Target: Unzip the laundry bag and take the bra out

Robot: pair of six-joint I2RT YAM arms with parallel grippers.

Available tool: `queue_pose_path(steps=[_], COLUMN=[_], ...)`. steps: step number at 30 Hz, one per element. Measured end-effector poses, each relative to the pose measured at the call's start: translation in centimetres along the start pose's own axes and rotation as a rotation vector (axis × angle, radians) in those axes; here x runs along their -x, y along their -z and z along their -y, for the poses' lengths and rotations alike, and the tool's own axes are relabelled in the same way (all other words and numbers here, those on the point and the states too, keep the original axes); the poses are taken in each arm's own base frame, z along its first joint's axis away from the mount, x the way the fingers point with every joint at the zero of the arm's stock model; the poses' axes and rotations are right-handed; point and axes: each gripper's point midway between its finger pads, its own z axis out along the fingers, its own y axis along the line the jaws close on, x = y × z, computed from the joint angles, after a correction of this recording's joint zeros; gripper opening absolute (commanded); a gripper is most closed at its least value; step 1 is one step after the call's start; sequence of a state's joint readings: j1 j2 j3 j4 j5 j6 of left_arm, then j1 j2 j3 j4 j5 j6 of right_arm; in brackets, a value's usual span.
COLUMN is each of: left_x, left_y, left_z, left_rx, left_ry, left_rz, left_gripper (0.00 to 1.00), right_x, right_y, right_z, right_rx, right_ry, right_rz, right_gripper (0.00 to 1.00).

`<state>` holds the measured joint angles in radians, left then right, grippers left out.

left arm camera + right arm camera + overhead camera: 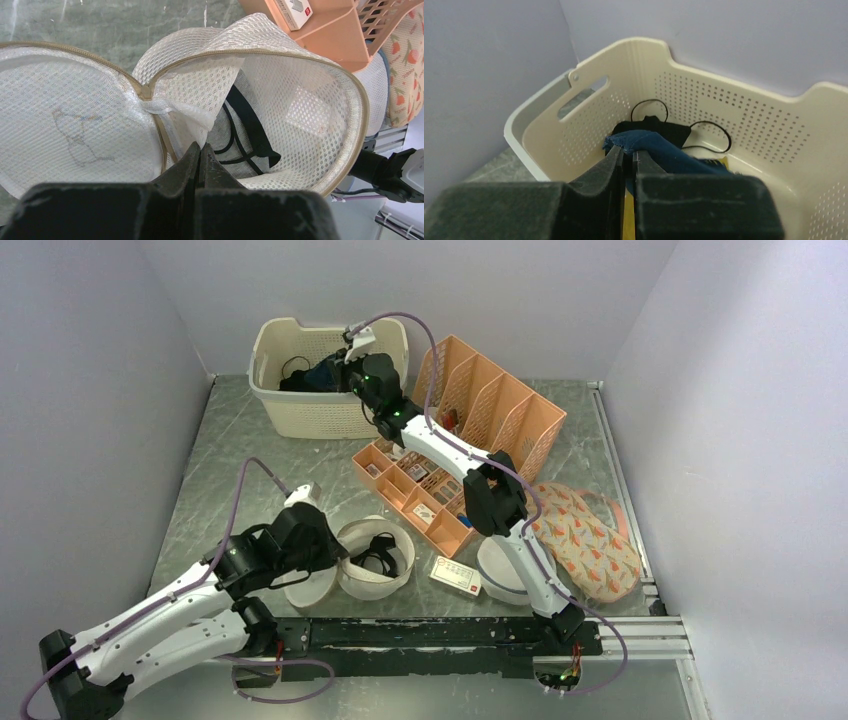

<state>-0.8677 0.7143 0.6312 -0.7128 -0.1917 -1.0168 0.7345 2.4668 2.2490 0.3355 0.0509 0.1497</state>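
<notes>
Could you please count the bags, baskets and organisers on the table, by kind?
Mesh bags: 2, the laundry bag and a second bag
Floral pouch: 1
Basket: 1
Organisers: 2, a file rack and a tray
Total: 6

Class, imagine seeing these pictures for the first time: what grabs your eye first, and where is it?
The white mesh laundry bag lies unzipped at the front left, black straps showing inside; the left arm holds closed jaws at its rim. At the back, the right arm reaches over a cream basket holding blue cloth. A bright orange organizer stands right of centre.
</notes>
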Motion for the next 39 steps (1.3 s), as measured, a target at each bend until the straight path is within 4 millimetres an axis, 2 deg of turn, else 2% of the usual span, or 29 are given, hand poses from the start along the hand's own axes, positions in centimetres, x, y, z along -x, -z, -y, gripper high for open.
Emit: queue_pose_path(steps=[4,5,6,7,10,13,16,20,25,28,30,32,35,37,39], left_x=[0.1,0.1,0.1,0.1,0.3,0.8,1.6,1.9,2.1,2.2,2.3,2.4,2.3,2.1,1.8], left_y=[-0.2,-0.2,-0.1,-0.1,0.0,0.3,0.6,0.6,0.7,0.8,0.9,1.0,1.0,0.8,0.6], left_z=[0.2,0.2,0.2,0.2,0.3,0.6,1.2,1.3,1.2,1.3,1.3,1.4,1.2,0.9,0.5], left_rx=[0.007,0.006,0.005,0.004,0.002,-0.004,-0.008,-0.005,-0.004,-0.008,-0.013,-0.021,-0.030,-0.031,-0.031], left_ry=[-0.005,-0.005,-0.004,-0.004,-0.003,-0.004,-0.006,-0.008,-0.007,-0.009,-0.011,-0.014,-0.018,-0.024,-0.032], left_rz=[-0.005,-0.004,-0.003,-0.003,0.007,0.022,0.041,0.053,0.065,0.070,0.073,0.078,0.085,0.086,0.086], left_gripper=[0.07,0.07,0.07,0.07,0.07,0.07,0.07,0.07,0.07,0.07,0.07,0.07,0.07,0.07,0.07], right_x=[-0.9,-0.9,-0.9,-1.0,-1.7,-2.0,-1.5,1.5,7.2,8.1,6.6,4.1,-1.1,-3.8,-5.4], right_y=[0.1,0.1,0.1,0.2,0.4,0.8,1.9,5.6,13.2,17.9,20.9,23.6,28.9,32.3,34.9], right_z=[0.1,0.0,0.1,0.1,0.5,1.1,1.4,1.2,-0.6,-2.9,-5.3,-8.1,-12.2,-13.6,-13.9], right_rx=[-0.001,-0.001,-0.002,-0.003,-0.023,-0.058,-0.081,-0.097,-0.067,-0.004,0.050,0.113,0.219,0.267,0.285], right_ry=[-0.001,0.000,0.000,0.001,0.005,0.010,0.011,-0.006,-0.068,-0.107,-0.110,-0.102,-0.085,-0.090,-0.110], right_rz=[-0.034,-0.035,-0.038,-0.043,-0.079,-0.134,-0.194,-0.270,-0.307,-0.342,-0.401,-0.482,-0.637,-0.723,-0.779], right_gripper=[0.05,0.11,0.22,0.42,0.67,0.80,0.86,0.86,0.83,0.80,0.75,0.70,0.60,0.49,0.40])
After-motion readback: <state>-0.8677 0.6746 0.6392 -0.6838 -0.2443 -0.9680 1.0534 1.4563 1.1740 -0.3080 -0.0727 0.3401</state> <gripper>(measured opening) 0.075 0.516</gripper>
